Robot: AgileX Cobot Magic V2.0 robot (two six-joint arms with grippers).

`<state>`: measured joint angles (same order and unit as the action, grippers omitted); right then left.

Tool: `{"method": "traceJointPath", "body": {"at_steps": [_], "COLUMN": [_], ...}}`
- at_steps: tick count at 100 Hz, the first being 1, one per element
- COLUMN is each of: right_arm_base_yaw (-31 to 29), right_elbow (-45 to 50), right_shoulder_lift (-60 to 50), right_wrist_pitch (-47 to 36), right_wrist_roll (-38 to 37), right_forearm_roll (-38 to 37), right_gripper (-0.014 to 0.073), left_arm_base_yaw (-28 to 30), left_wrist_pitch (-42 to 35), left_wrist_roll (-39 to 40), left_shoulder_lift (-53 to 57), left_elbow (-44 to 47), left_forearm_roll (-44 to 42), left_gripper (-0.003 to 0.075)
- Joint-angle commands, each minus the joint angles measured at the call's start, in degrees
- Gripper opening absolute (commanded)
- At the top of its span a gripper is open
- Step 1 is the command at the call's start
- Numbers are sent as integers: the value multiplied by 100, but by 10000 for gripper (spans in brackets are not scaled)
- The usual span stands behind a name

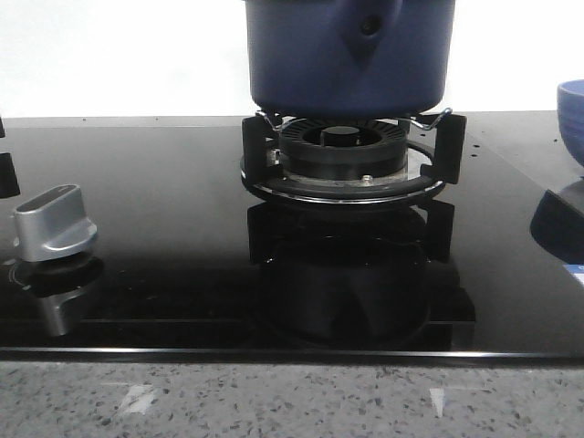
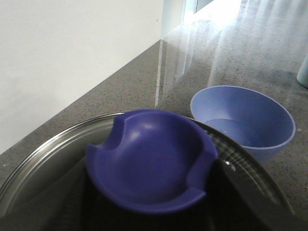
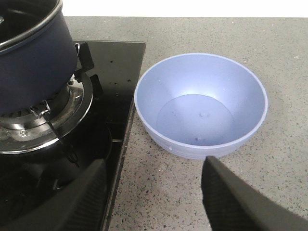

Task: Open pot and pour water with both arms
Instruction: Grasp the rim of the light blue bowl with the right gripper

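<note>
A silver knob (image 1: 55,222) sits at the stove's (image 1: 164,274) left. The pot (image 1: 347,55) rests on the central burner (image 1: 342,155). Right lies a light bowl (image 3: 201,103); the right gripper (image 3: 151,195) hovers spread. The left gripper's state cannot be told; its camera shows a glass lid (image 2: 43,154) with a blue handle (image 2: 151,159).

Pot (image 1: 349,55) top cut by the upper frame edge in front view, rim and lid unseen there. Light blue bowl (image 1: 572,114) clipped at right edge, only a sliver. Left wrist view: lid (image 2: 43,159) lower part cut off, fingers visible on either side of knob (image 2: 151,161).
</note>
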<state>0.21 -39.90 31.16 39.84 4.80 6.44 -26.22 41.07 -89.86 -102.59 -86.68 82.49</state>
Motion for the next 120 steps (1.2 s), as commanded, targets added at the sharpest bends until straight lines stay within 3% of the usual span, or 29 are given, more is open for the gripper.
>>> {"method": "traceJointPath", "body": {"at_steps": [1,14,40,69,93,120], "right_arm_base_yaw": [-1,-1,-1,-12,-352,-1056], "right_elbow": [-211,-211,-211,-408,-1458,-2598], "right_shoulder_lift": [65,65,65,322,1509,3212], "right_wrist_pitch": [-352,-344,-344,-129,548,893], "right_wrist_roll": [63,63,63,-10,-630,-654], "right_forearm_roll": [-37,-37,-37,-37,-733,-735], "right_gripper": [395,395,395,395,395,395], "left_arm_base_yaw": [-58,-58,93,894,1828,2632], "left_wrist_pitch": [3,3,164,465,1135,1722], "left_wrist_roll": [8,8,8,60,348,471], "left_shoulder_lift": [234,234,500,1165,1532,1693], "left_elbow": [-187,-187,-211,-224,-224,-224], "left_forearm_roll": [436,436,528,528,528,541], "left_gripper": [326,272,272,272,272,272]}}
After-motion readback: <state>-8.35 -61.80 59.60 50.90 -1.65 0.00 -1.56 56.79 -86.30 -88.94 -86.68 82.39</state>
